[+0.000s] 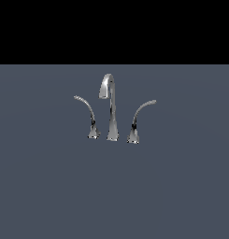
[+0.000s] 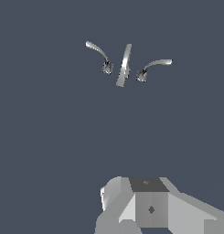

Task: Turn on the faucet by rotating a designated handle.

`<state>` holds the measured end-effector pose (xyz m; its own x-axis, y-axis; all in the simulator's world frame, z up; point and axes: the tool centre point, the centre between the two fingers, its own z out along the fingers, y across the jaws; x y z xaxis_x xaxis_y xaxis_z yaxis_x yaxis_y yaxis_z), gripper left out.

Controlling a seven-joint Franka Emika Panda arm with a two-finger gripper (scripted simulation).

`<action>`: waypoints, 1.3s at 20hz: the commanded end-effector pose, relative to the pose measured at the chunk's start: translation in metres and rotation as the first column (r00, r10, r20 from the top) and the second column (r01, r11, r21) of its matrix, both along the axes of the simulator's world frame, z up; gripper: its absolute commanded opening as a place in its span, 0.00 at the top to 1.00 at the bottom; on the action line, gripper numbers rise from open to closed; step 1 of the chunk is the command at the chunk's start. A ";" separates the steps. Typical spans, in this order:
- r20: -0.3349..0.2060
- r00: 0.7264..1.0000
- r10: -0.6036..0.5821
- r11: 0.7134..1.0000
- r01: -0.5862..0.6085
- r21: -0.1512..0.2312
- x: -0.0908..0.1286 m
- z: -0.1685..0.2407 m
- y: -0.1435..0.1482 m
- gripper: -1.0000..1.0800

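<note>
Faucet: chrome set, stood upright on the grey bench, central in the exterior view. Tall gooseneck spout on a tapered base, hooked at the top.

Handle: thin curved lever on a small flared base, just beside the spout on the exterior view's left, arching away from it.

Second lever: mirror piece on the exterior view's right.

End effector: grey body seen only in the wrist view, well apart from the faucet; fingers hidden, so whether parted or closed could not be told.
</note>
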<state>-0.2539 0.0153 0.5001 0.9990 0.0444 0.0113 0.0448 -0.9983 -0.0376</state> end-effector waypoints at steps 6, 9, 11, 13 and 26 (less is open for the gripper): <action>0.000 1.000 -0.013 1.000 0.013 0.000 0.001 -0.002 0.003 1.00; -0.001 0.999 -0.034 0.999 0.034 0.000 0.003 -0.006 0.007 1.00; -0.001 0.999 -0.054 0.999 0.054 0.000 0.004 -0.010 0.011 1.00; -0.002 0.997 -0.077 0.997 0.077 -0.001 0.006 -0.014 0.016 1.00; -0.008 0.948 -0.318 0.948 0.318 -0.003 0.034 -0.059 0.063 1.00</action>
